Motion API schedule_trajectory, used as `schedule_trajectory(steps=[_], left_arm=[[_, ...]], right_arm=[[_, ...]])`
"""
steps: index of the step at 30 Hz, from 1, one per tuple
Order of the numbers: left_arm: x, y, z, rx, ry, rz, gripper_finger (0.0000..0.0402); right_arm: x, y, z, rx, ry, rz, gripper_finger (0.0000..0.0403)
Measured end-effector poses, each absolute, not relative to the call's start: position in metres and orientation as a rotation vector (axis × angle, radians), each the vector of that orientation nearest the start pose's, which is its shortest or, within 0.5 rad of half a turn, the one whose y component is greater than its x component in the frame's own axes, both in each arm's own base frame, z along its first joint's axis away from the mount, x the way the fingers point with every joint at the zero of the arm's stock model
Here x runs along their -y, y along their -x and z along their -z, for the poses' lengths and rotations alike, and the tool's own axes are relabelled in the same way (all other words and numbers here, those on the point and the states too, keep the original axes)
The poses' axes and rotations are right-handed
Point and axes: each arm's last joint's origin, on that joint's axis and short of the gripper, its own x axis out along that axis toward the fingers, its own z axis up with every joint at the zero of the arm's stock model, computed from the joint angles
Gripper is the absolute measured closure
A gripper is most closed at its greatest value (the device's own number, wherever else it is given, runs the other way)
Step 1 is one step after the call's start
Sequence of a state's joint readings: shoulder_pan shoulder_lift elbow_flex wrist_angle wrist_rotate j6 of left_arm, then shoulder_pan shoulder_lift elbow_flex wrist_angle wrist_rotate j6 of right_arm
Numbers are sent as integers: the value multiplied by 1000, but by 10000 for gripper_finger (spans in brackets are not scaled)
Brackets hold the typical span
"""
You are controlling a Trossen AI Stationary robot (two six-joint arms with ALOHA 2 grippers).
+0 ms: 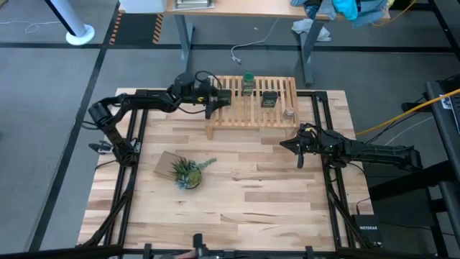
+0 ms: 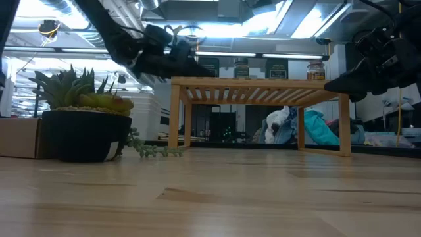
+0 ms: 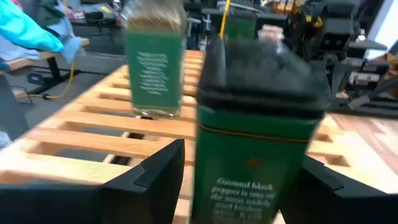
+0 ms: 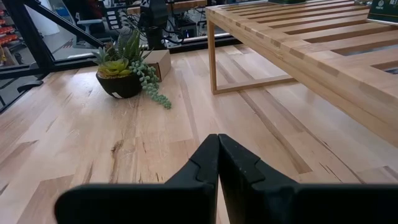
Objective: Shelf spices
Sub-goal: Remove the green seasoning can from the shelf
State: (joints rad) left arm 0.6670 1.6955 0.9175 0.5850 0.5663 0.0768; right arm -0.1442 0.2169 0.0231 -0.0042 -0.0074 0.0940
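Note:
The light-wood slatted shelf (image 1: 251, 108) stands at the table's far middle. On it are a green-capped jar (image 1: 248, 84), a dark tin (image 1: 269, 98) and a tiny round pale jar (image 1: 290, 113). Over the shelf's left part, my left gripper (image 1: 224, 97) is part open around another tin (image 3: 255, 124), green-sided with a dark lid. My right gripper (image 1: 282, 144) hovers shut and empty over the table, off the shelf's right near corner. My left gripper has the tin's two opposite sides (image 3: 208, 180), low on its body, between its two open fingers (image 3: 155, 177). The fingers reach in almost level from the table's left side. The tin stands upright. Whether its bottom touches the slats (image 3: 93, 118), I cannot tell.
A spiky green plant in a dark pot (image 1: 188, 173) and a small cardboard box (image 1: 167, 164) sit on the butcher-block tabletop (image 1: 251, 208) at near left. The slats left of the green-capped jar have the tin at my left gripper over them.

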Motion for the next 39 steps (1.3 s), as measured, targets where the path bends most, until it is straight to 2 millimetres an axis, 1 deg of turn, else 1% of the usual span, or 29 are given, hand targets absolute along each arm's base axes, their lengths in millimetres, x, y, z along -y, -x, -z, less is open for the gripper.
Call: schedule_trajectory(steps=[3, 5, 8, 11, 17, 21, 24, 28, 31, 35, 39], left_arm=[[-208, -298, -215, -172, -25, -74, 196], [-206, -300, -216, -167, -85, -63, 211], [-202, -300, -221, -155, -134, -54, 253], [-200, -298, -232, -130, -160, -66, 301], [-195, -288, -258, -76, -200, -101, 303], [-185, -279, -281, -31, -195, -100, 303], [-171, -268, -297, -54, -151, -81, 303], [-144, -246, -313, -166, -93, -60, 303], [-121, -227, -320, -279, -52, -103, 303], [-92, -203, -327, -386, 0, -147, 303], [-64, -189, -327, -480, 78, -175, 303]], right_arm=[[15, -108, -153, -192, -109, 146, 388], [15, -108, -153, -193, -109, 146, 388], [15, -108, -153, -194, -109, 145, 388], [15, -108, -153, -194, -109, 144, 388], [15, -108, -153, -195, -112, 144, 388], [15, -108, -153, -195, -112, 143, 388], [15, -108, -153, -194, -112, 143, 388], [15, -108, -153, -194, -113, 143, 388], [15, -108, -153, -193, -113, 143, 388], [15, -108, -153, -193, -113, 143, 388], [15, -108, -153, -193, -115, 143, 388]])
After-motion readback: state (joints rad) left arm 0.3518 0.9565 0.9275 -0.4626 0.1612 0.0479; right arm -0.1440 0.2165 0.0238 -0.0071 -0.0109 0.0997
